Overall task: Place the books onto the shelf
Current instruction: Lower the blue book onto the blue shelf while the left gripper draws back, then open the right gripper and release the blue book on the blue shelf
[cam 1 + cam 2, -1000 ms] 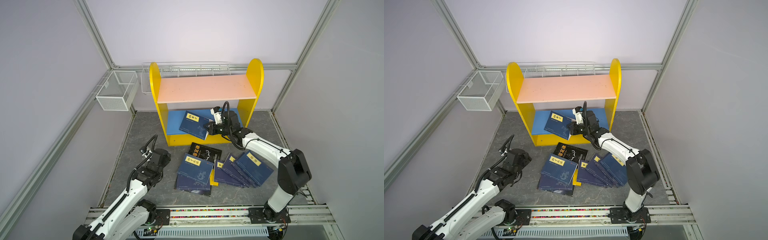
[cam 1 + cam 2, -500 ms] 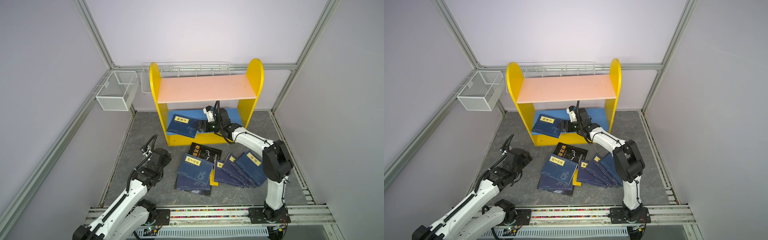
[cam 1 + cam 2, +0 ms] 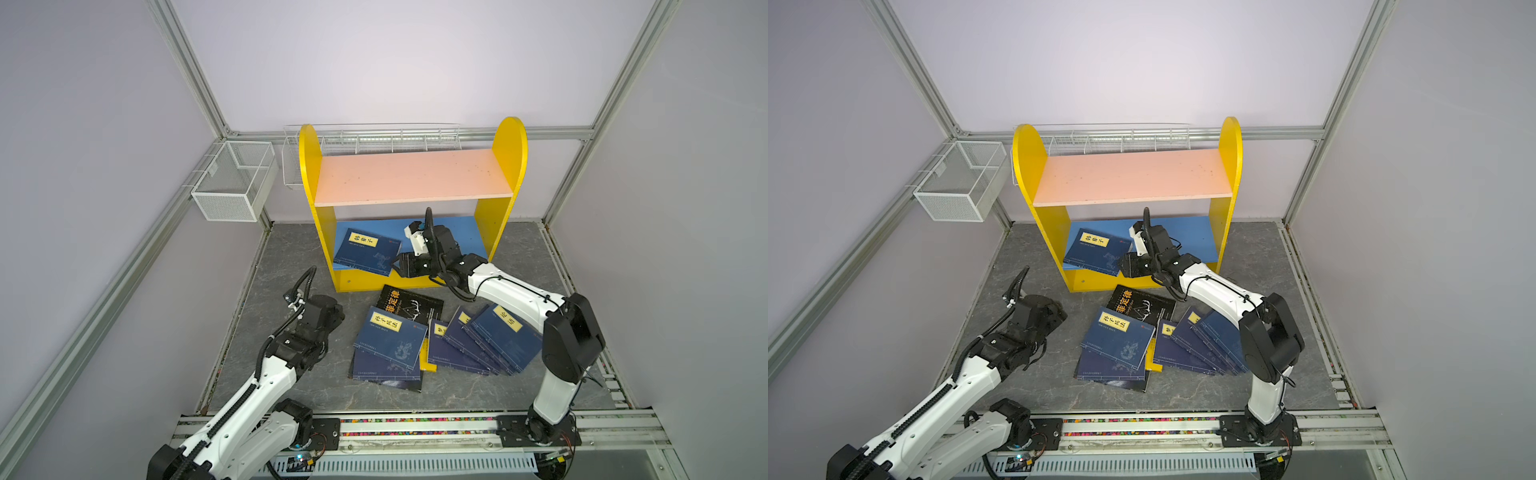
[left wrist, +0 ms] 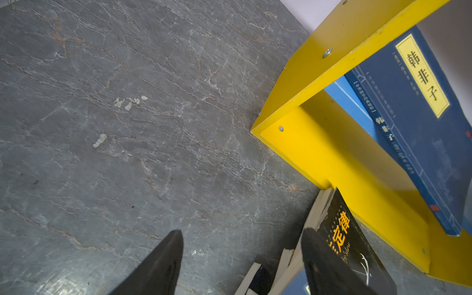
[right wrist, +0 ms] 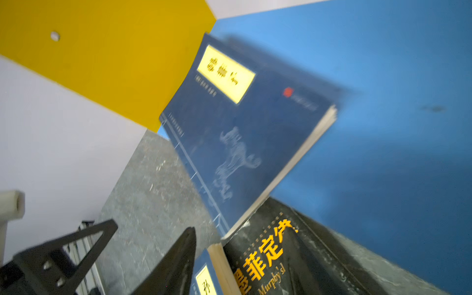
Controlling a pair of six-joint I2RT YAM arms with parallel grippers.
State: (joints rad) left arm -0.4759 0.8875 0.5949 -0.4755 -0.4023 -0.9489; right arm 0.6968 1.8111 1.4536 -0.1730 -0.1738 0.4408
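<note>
I have one navy book point(image 3: 368, 251) on the shelf point(image 3: 309, 166). It lies flat at the left end of the blue lower board point(image 3: 457, 237), its near corner overhanging the front edge. My right hand point(image 3: 404, 266) hovers at that front edge, just beside the book's right side. Its fingers stand apart with nothing between them.

What matters next is the black book point(image 3: 409, 307). It lies on the bench point(image 3: 291, 257) directly in front of the shelf, its far edge against the yellow base strip. That puts it just below and in front of my right hand. Its long axis runs left to right along the shelf front, slightly skewed. Its near left corner is covered by the top navy book point(image 3: 390, 336), so I judge that one should come off first.

My left hand point(image 4: 242, 232) sits off the shelf's front left corner, fingers wide and empty. In its wrist view the black book's page edge lies close beside one fingertip. Both hands are near, but the right looks slightly nearer and already faces the lower board. The fan of navy books point(image 3: 490, 340) lies farther out in front of the shelf's right half, under the right arm. I would have to draw that arm back to reach it.
</note>
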